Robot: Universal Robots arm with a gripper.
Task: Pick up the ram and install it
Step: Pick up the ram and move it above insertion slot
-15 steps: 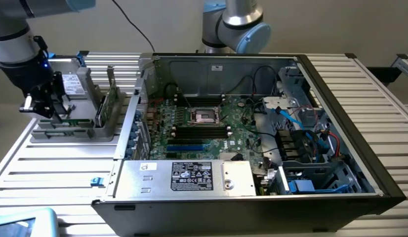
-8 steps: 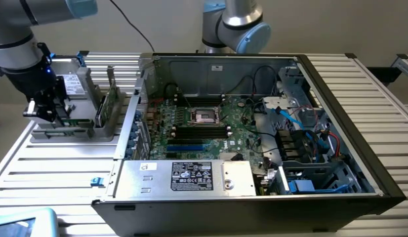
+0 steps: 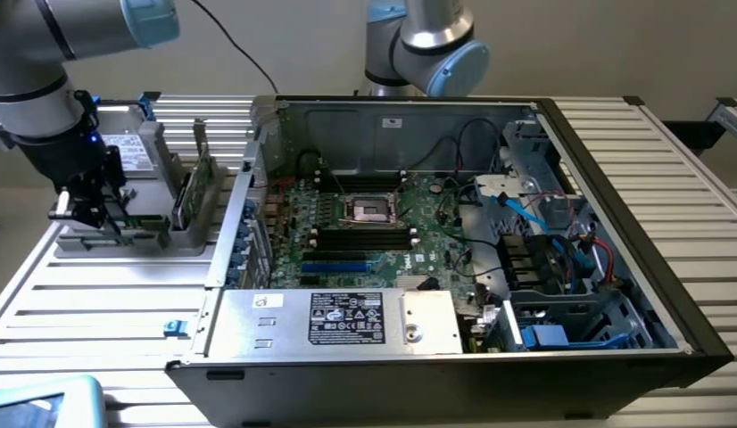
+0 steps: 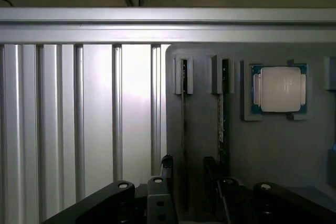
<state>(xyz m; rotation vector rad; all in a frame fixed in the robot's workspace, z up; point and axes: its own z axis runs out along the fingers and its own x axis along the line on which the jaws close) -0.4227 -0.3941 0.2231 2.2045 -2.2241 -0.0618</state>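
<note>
Your gripper [image 4: 188, 176] stands partly open and empty, its fingers [image 4: 167, 167] straddling the ram [image 4: 184, 119], which sits on edge in the holder [image 4: 202, 129]. You're at the pick-up; I judge a clean grip needs the pads square on its faces. Just outside one finger stands a second stick [image 4: 223, 114], and farther off lies the processor [image 4: 278, 88].

No text can be read. A black label [image 3: 344, 318] with white print and logos sits on the silver power supply cover [image 3: 431, 323], with a small white sticker [image 3: 269, 301] near it toward the exterior view's left, both too small to make out. Same for a white sticker [image 3: 393, 119] on the case's back wall [image 3: 339, 134] and a white printed label [image 3: 136, 159] on a part standing in the grey tray [image 3: 119, 245]; any marking on the silver processor lid [image 4: 278, 88] in the wrist view is illegible.
</note>
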